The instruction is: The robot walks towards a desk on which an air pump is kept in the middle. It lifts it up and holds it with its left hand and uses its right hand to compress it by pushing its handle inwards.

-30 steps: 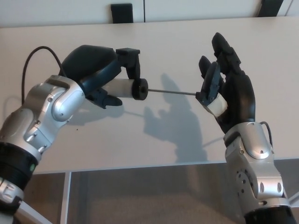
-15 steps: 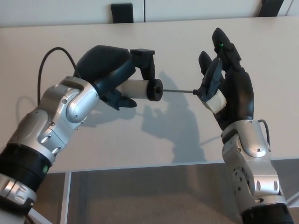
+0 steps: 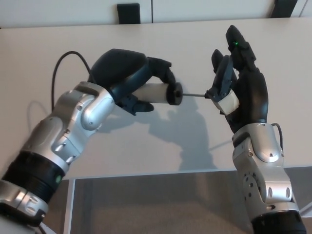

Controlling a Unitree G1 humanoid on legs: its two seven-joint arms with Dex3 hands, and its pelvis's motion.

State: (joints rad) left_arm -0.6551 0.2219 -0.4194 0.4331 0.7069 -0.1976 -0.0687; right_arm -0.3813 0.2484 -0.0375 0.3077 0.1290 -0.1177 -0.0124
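The air pump (image 3: pixel 161 92) is off the tabletop (image 3: pixel 146 44), held level above its middle. I see my left hand (image 3: pixel 129 78) with its fingers (image 3: pixel 163 68) wrapped around the pump's pale barrel, the black end cap pointing toward my right hand (image 3: pixel 239 87). A thin rod (image 3: pixel 195 95) runs from that cap to the white handle (image 3: pixel 227 103), which my right hand holds near the base of its thumb. Only a short run of rod shows between cap and handle. The tabletop's near edge lies below the pump, with bare surface on every side of it. I can read no label or writing on the pump.
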